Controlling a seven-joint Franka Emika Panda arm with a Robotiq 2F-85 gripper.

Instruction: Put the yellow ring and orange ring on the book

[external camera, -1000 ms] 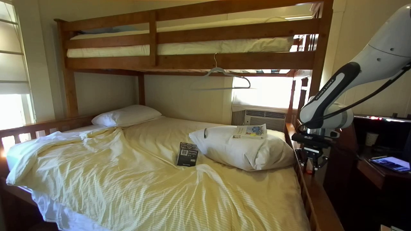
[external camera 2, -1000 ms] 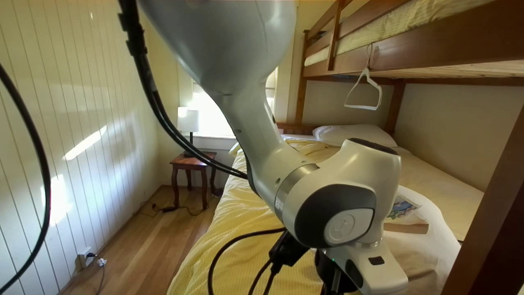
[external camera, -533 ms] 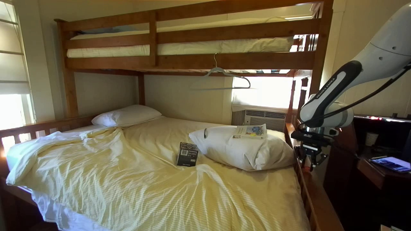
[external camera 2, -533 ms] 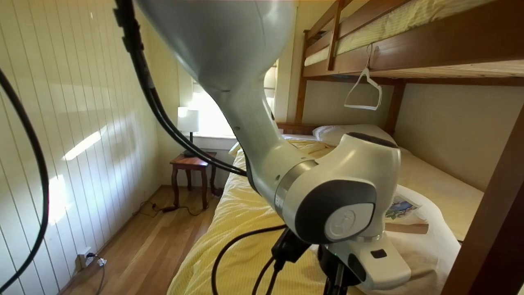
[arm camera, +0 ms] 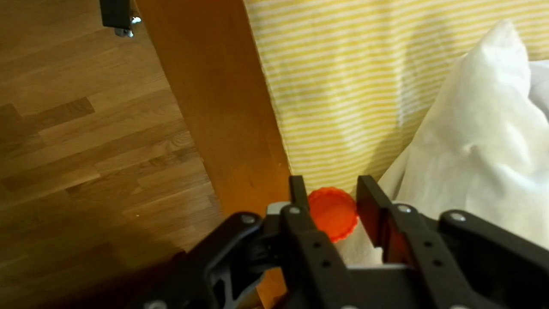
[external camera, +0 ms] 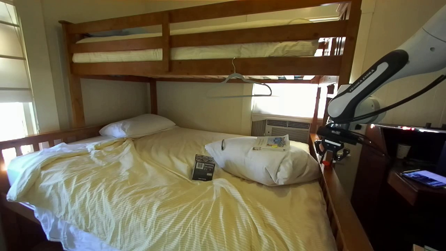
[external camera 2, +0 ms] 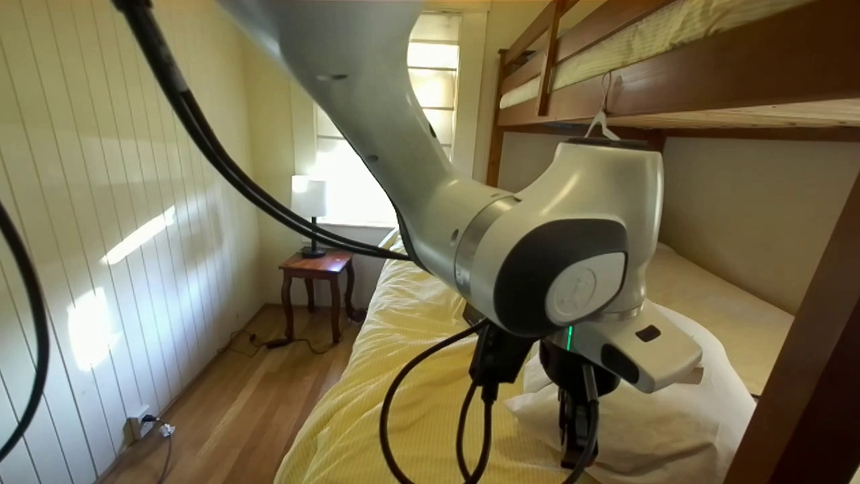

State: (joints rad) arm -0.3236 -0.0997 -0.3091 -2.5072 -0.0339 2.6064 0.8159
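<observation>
Striped bedding (arm camera: 330, 94) lies behind the orange ring (arm camera: 333, 215) pinched in the gripper (arm camera: 332, 199).

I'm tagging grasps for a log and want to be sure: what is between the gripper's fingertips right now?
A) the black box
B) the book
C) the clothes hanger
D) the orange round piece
D: the wrist view shows the orange round piece, with its scalloped edge, between the two tips of the gripper.
</observation>
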